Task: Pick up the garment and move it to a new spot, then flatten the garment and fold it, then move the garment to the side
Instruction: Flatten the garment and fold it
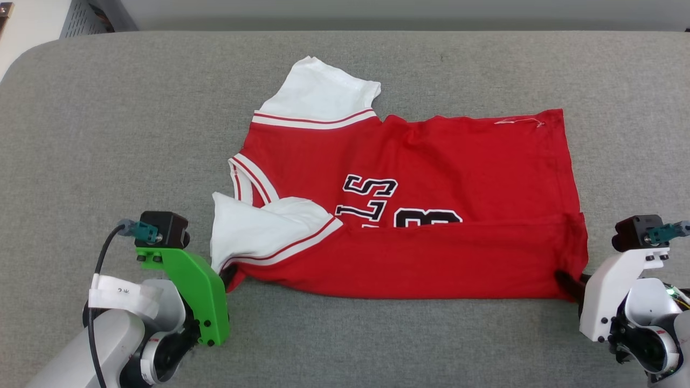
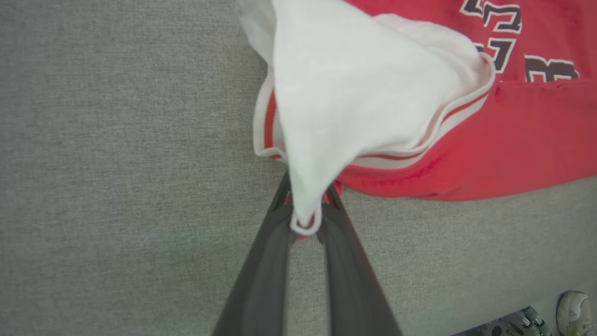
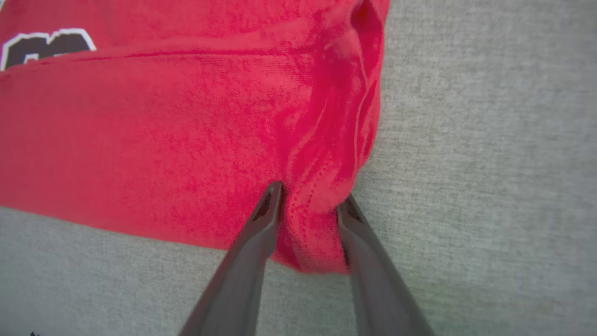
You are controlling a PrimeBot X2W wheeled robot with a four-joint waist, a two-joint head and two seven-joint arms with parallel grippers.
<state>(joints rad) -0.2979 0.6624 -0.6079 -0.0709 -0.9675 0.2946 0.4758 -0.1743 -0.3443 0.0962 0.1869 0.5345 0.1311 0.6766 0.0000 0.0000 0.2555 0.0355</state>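
Your red soft-fabric V-neck shirt with white short sleeves (image 1: 431, 161) lies partly folded in the middle of the grey fabric-covered worktop (image 1: 108, 108), your left gripper (image 2: 308, 187) pinching its near shoulder seam, while the fingers of your right gripper (image 3: 311, 193) straddle its bunched red hem corner, and you cannot tell whether they clamp it.

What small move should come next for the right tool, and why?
Probably close the right tool fully. Its fingers stand apart around a bunched corner of the red soft-fabric shirt with white sleeves, while the left tool is already shut on the shoulder seam. Both ends likely need a grip before lifting.
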